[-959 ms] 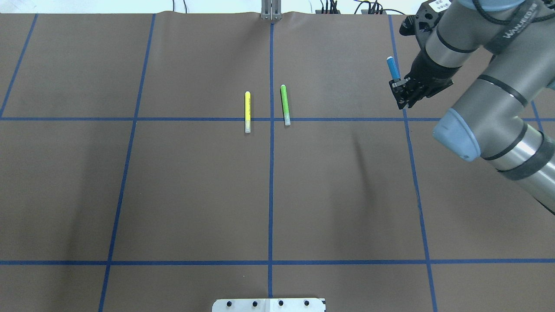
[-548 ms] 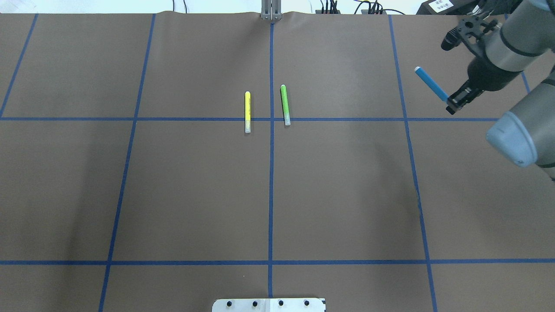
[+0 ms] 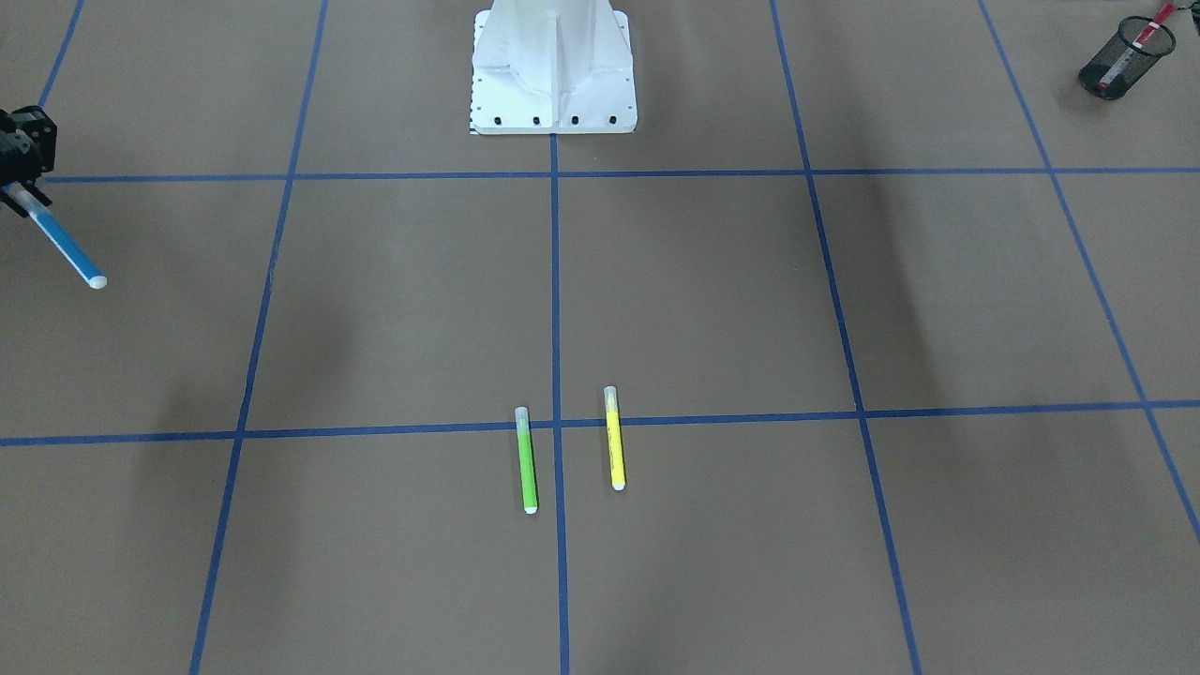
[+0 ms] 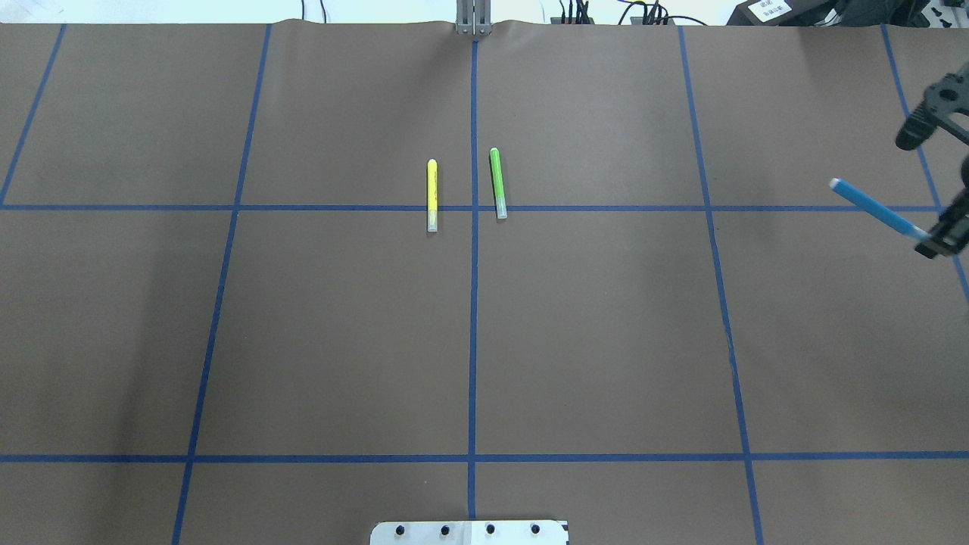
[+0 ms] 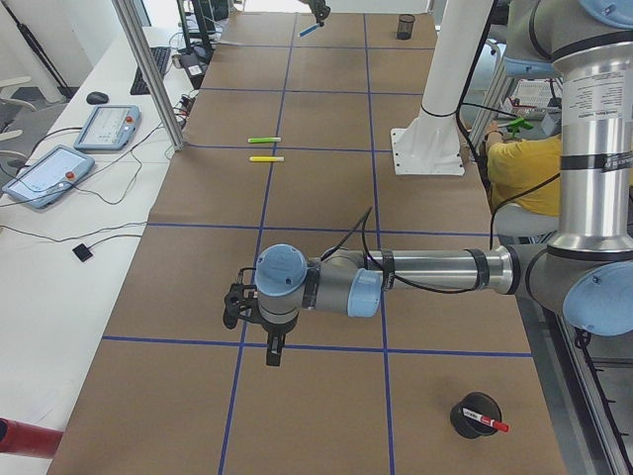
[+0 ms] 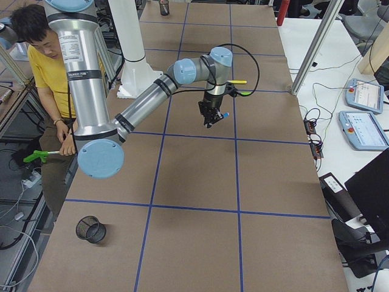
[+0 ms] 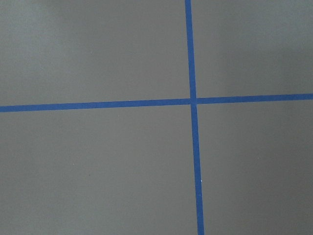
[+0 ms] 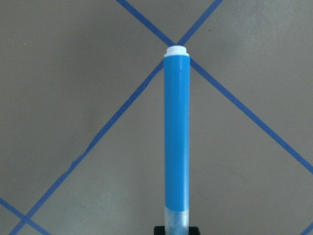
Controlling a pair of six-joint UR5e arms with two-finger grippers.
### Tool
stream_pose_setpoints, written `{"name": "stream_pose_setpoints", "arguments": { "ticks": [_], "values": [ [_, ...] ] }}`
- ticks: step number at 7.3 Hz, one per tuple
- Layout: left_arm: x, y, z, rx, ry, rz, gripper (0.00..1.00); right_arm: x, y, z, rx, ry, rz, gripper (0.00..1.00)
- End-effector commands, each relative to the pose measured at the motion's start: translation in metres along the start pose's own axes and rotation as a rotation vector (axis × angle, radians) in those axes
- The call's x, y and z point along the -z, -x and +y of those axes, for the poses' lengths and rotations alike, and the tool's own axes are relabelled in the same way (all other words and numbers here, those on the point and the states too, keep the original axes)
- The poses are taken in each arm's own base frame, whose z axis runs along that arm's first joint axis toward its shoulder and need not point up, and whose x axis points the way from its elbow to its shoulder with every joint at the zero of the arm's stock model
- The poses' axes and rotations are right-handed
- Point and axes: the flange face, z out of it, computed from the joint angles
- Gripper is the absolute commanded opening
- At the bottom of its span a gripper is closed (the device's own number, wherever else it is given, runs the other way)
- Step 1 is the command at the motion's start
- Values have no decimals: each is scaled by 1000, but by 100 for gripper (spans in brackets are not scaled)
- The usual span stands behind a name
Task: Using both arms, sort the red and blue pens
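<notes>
The blue pen (image 4: 877,207) hangs above the table at the far right, its clear-capped end clamped in my right gripper (image 4: 931,242), which is shut on it. Its white tip points away from the gripper (image 3: 21,193); the right wrist view shows the blue pen (image 8: 176,137) straight ahead over crossing tape lines. The red pen (image 3: 1149,26) stands in a black mesh cup (image 3: 1116,70) on my left side of the table. My left gripper (image 5: 273,348) shows only in the left side view, high over the mat; whether it is open or shut I cannot tell.
A yellow marker (image 4: 432,195) and a lime-green marker (image 4: 496,184) lie side by side at the table's middle. A second black mesh cup (image 6: 90,229) stands near my right side. The white pedestal (image 3: 553,66) is at the near edge. A person in yellow (image 6: 45,67) sits behind.
My right arm has swung to the overhead view's right edge and slightly nearer, carrying the blue pen with it; the pen now lies flatter, tip pointing left. The two markers have not moved.
</notes>
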Motion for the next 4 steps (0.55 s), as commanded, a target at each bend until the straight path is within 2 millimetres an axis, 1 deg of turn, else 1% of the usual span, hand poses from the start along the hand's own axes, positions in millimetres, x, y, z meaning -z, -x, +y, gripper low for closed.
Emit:
{"name": "stream_pose_setpoints", "arguments": {
  "ticks": [1, 2, 3, 4],
  "values": [
    [-2, 2, 4, 1, 1, 0, 100, 0, 3, 83, 165, 272, 53, 0],
    [-3, 3, 7, -5, -5, 0, 100, 1, 3, 113, 210, 443, 80, 0],
    [-2, 2, 7, -10, -10, 0, 100, -1, 5, 142, 243, 557, 52, 0],
    [-3, 3, 9, -13, -12, 1, 100, -10, 7, 178, 265, 634, 34, 0]
  ]
}}
